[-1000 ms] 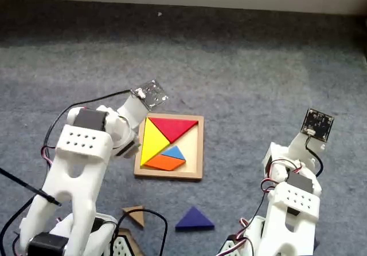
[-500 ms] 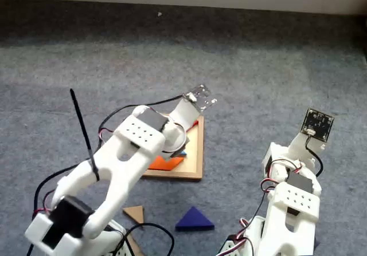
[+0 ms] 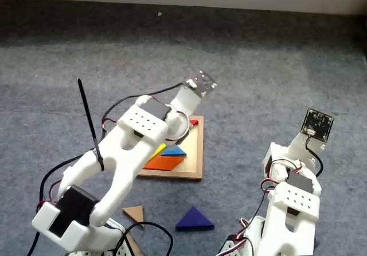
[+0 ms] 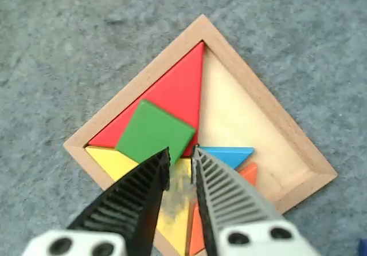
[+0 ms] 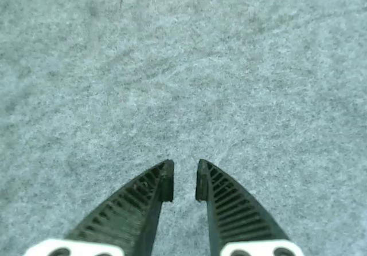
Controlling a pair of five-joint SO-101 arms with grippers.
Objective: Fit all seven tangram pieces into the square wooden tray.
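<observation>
I am working over a grey worktop [image 3: 258, 67], and I am judging the puzzle a little past halfway. My left arm [image 3: 135, 144] is stretching across the square wooden tray [image 3: 172, 174]. My right arm [image 3: 292, 201] is sitting well apart at the tray's 4 o'clock. Its right gripper [image 5: 184, 180] is pointing at bare worktop, jaws showing a narrow gap and gripping nothing.

Inside the tray, the red triangle [image 4: 178, 87] and the yellow triangle [image 4: 109, 158] are lying flat and taking up roughly half the space. Seen from above, red is sitting toward 12 o'clock. The orange piece [image 4: 248, 174] and the small blue triangle [image 4: 226, 154] are lying beside them toward 6 o'clock. That is making four pieces seated, while the 3 o'clock side is showing bare wood.

The green square [image 4: 155, 131] is the fifth, and it is not down in a slot. It is resting on top of the red triangle and overlapping the yellow one's edge. My left gripper [image 4: 180, 152] is hovering right at its near corner, jaws only a crack apart with nothing between them.

I am counting three jobs left. The green square is needing to be seated. The dark blue triangle [image 3: 195, 219] at the tray's 6 o'clock and the tan piece [image 3: 135, 213] at 7 o'clock are both lying out on the worktop.
</observation>
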